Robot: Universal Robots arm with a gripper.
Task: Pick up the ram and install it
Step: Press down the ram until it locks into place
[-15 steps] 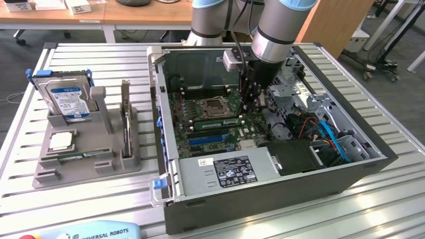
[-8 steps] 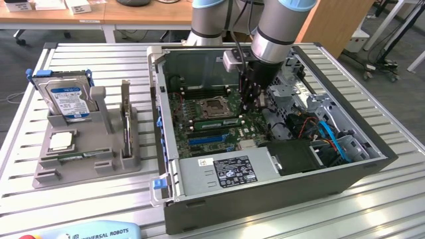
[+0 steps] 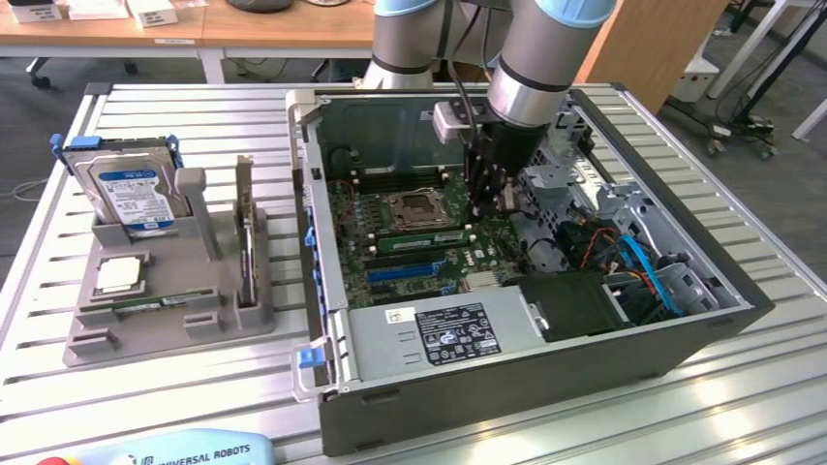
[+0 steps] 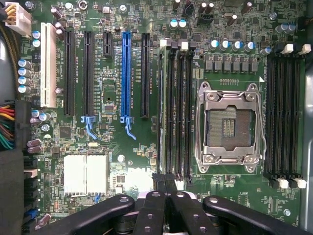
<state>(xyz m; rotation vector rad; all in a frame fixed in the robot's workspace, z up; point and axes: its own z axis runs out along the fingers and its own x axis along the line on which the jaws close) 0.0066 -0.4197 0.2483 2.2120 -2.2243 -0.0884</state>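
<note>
The ram (image 3: 420, 235), a thin green stick, stands on edge in a slot on the motherboard, just beside the silver processor socket (image 3: 420, 205) inside the open computer case (image 3: 517, 387). My gripper (image 3: 486, 213) reaches down into the case, its black fingers pressed together over the end of that slot row at the exterior view's right. In the wrist view my gripper (image 4: 165, 182) is shut with nothing visible between the fingertips, right at the end of the bank of black memory slots (image 4: 176, 107) next to the socket (image 4: 227, 126).
A grey holder (image 3: 168, 329) on the slatted table at the exterior view's left carries a silver hard drive with a blue label (image 3: 130, 194) and a small square chip (image 3: 119, 275). Drive cages and blue and orange cables (image 3: 646, 271) crowd the case's right side. Long expansion slots (image 4: 127, 73) lie beside the memory slots.
</note>
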